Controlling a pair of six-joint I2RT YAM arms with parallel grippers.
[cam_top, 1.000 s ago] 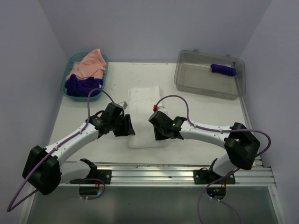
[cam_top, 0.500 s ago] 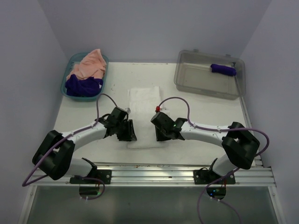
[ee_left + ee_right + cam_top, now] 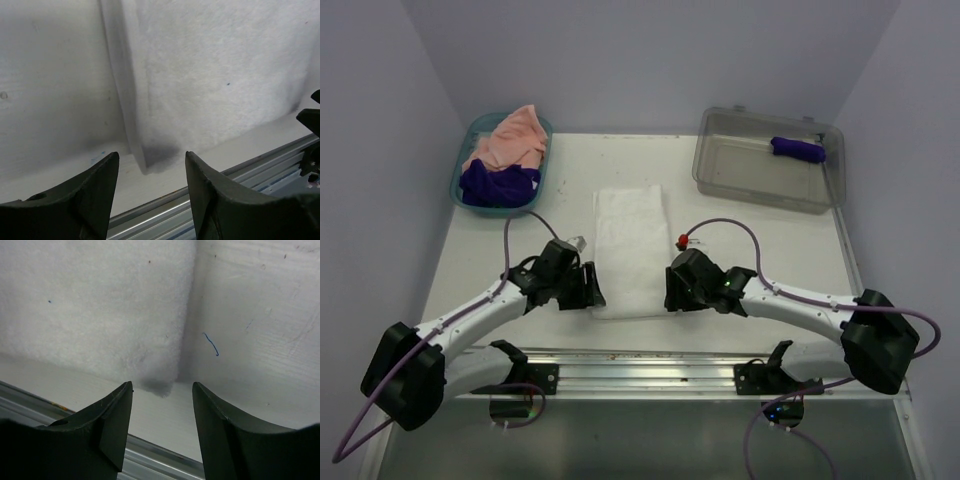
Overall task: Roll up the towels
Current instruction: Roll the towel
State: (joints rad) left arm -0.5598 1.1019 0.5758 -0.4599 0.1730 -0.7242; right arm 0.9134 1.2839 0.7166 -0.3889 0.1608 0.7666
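The white towel point(image 3: 630, 250) lies spread flat in the middle of the table, its short end toward the near edge. My left gripper point(image 3: 590, 288) stands open just off its near left corner; in the left wrist view that corner of the towel point(image 3: 215, 75) lies ahead of the left gripper point(image 3: 152, 159), apart from both jaws. My right gripper point(image 3: 672, 292) is open at the near right corner; in the right wrist view the towel point(image 3: 100, 305) ends just beyond the right gripper point(image 3: 162, 387), with nothing between the jaws.
A teal basket point(image 3: 546, 130) at the back left holds a crumpled peach-pink towel point(image 3: 510, 138) and a dark purple towel point(image 3: 498, 182). A clear grey bin point(image 3: 750, 185) at the back right contains a rolled purple towel point(image 3: 797, 149). A metal rail point(image 3: 650, 360) runs along the near edge.
Both grippers have drawn back toward the near edge and opened wider. The right one has also shifted to the right. The white towel lies as before.
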